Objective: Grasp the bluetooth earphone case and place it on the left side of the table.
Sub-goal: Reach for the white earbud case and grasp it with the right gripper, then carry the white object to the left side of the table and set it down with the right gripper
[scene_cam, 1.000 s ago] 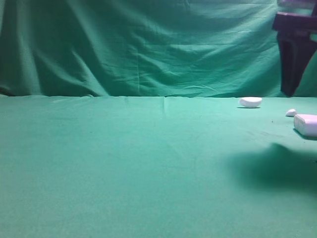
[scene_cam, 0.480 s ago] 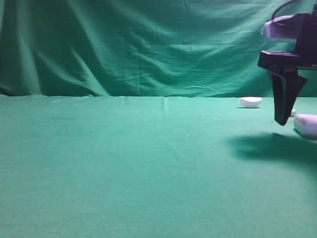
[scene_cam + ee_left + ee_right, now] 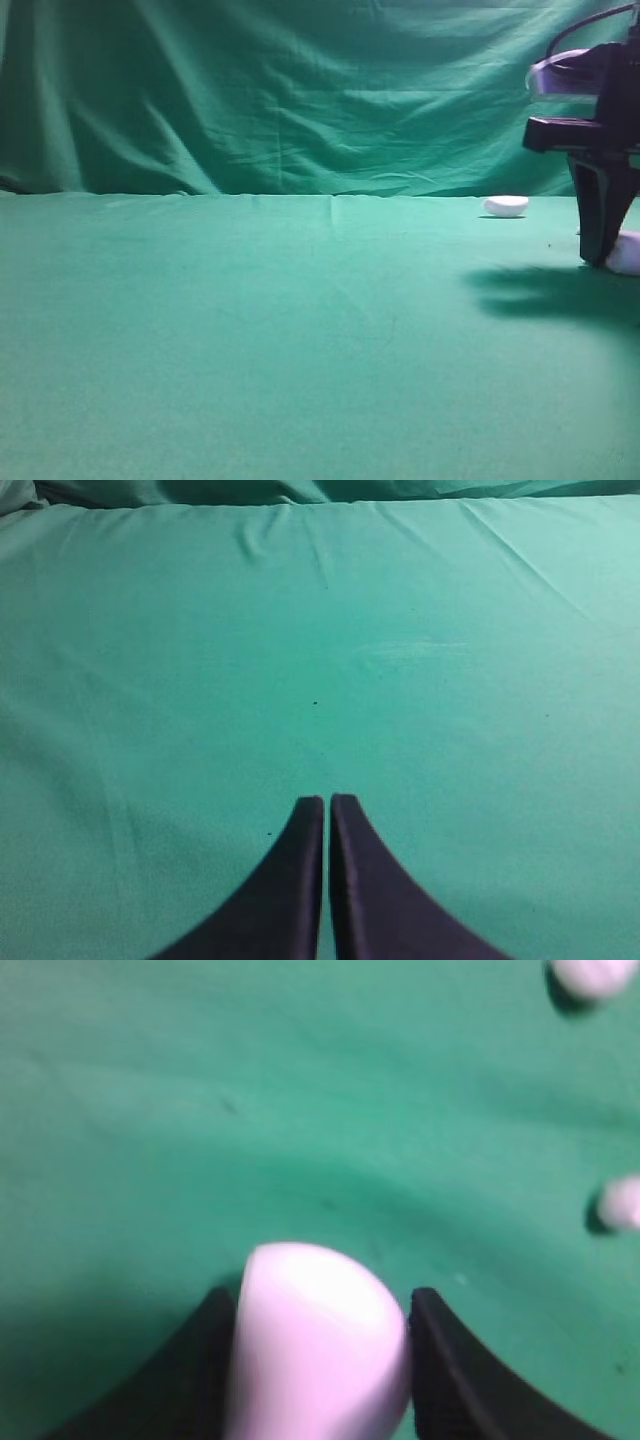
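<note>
The bluetooth earphone case (image 3: 318,1340), a smooth white rounded shape, lies on the green cloth at the far right. In the right wrist view it fills the gap between my right gripper's (image 3: 322,1298) two dark fingers, which press against its sides. In the exterior view the right gripper (image 3: 605,258) reaches down to the table, with only the edge of the case (image 3: 628,254) showing beside it. My left gripper (image 3: 326,800) is shut with nothing in it, above bare cloth.
A smaller white half-oval piece (image 3: 506,206) lies further back, also seen in the right wrist view (image 3: 597,975). A tiny white bit (image 3: 622,1203) sits behind and left of the case. Green cloth (image 3: 250,330) covers the table, and a green backdrop (image 3: 300,90) hangs behind.
My right gripper came down from above to the table and moved right onto the case. Its jaws narrowed around the case. The white pieces have not moved.
</note>
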